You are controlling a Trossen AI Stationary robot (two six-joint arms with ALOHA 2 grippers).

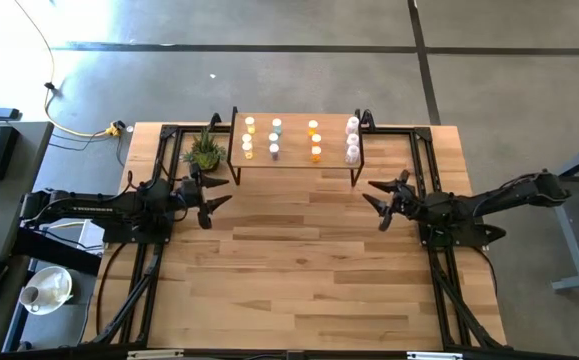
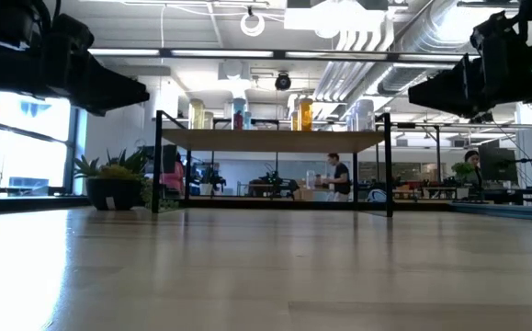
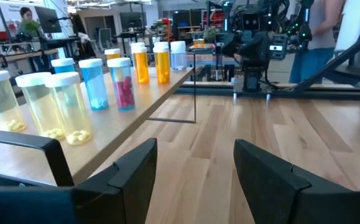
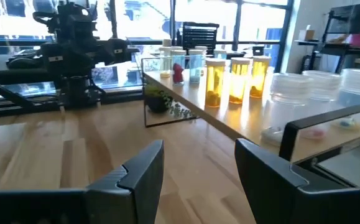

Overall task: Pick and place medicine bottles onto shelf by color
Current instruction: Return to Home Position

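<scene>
The shelf point(image 1: 294, 158), a light-wood board on black legs, stands at the table's far middle. Several medicine bottles stand upright on it in colour columns: yellow point(image 1: 248, 138) at the left, pale blue point(image 1: 275, 138), orange point(image 1: 315, 140), and clear-white point(image 1: 352, 140) at the right. In the left wrist view the yellow bottles point(image 3: 40, 106), blue bottles point(image 3: 96, 84) and orange bottles point(image 3: 148, 62) show in rows. My left gripper point(image 1: 217, 200) is open and empty, near the table's left edge, in front of the shelf's left end. My right gripper point(image 1: 375, 200) is open and empty, in front of the shelf's right end.
A small green potted plant point(image 1: 205, 151) stands on the table just left of the shelf. Black metal frame rails point(image 1: 424, 180) run along the table's left and right sides. Bare wooden tabletop point(image 1: 299, 260) lies between the arms and toward the near edge.
</scene>
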